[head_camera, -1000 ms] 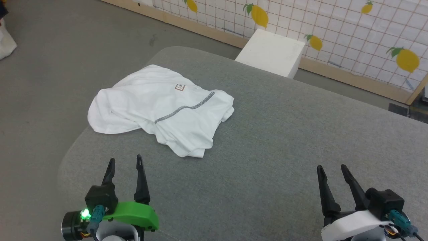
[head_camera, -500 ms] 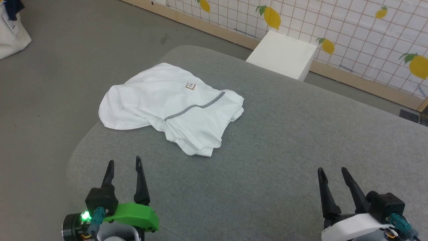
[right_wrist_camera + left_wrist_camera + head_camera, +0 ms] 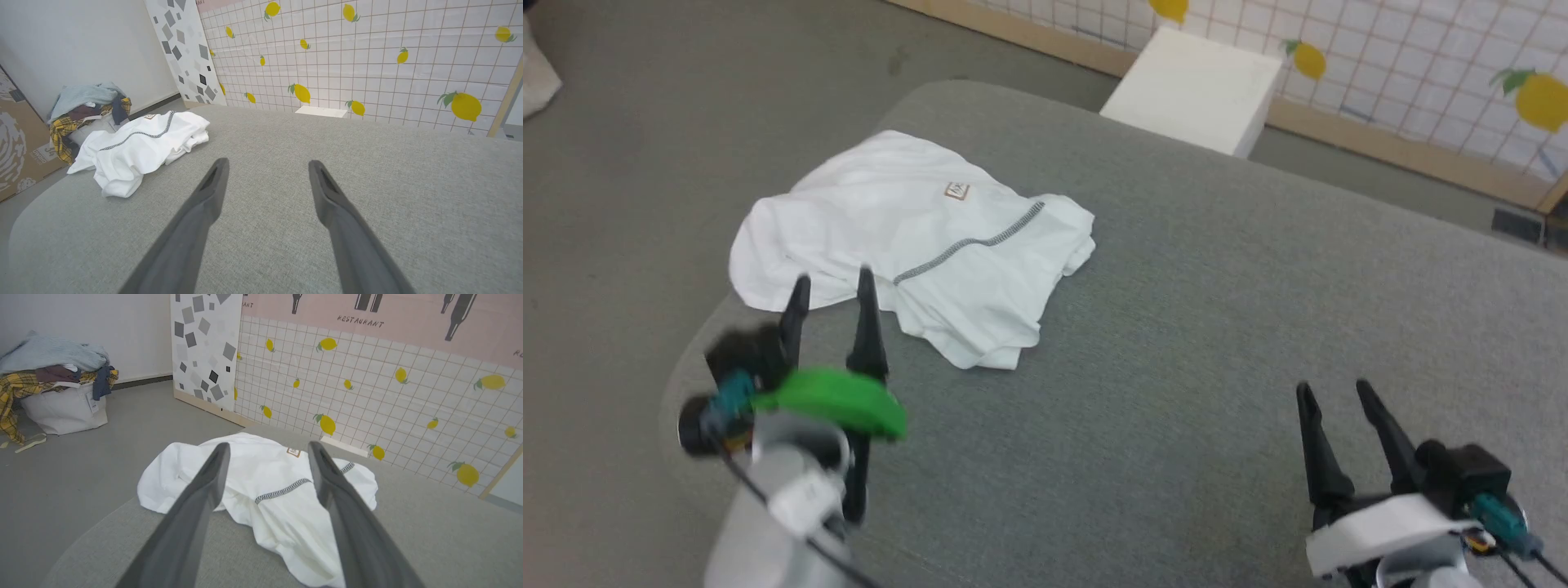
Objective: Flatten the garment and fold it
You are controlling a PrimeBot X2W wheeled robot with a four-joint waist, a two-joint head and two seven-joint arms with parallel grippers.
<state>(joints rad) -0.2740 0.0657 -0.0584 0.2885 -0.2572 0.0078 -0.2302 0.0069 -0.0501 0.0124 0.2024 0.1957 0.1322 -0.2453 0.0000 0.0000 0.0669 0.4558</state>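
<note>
- While the shirt (image 3: 907, 245) lies bunched on the grey table (image 3: 1176, 343), the head view has the left gripper (image 3: 832, 279) spread wide with nothing between its fingers. Its tips are at the shirt's near edge; touching or not, I cannot tell.
- Right gripper (image 3: 1334, 389), equally spread and empty, hovers over bare table, with the shirt well off to its fingers' left.
- Ahead of the left fingers, a brown-edged patch (image 3: 956, 191) and a grey zigzag seam (image 3: 972, 242) face up. A white box (image 3: 1192, 90) stands past the table's far edge.
- Left wrist view: the shirt sits right ahead of both parted fingers. The seam shows in the gap between them, the patch just inside the view's right-hand tip. A bag of clothes (image 3: 61, 408) stands on the floor far to the left.
- Right wrist view: fingers apart over bare table, the shirt well ahead and left of the left finger.
</note>
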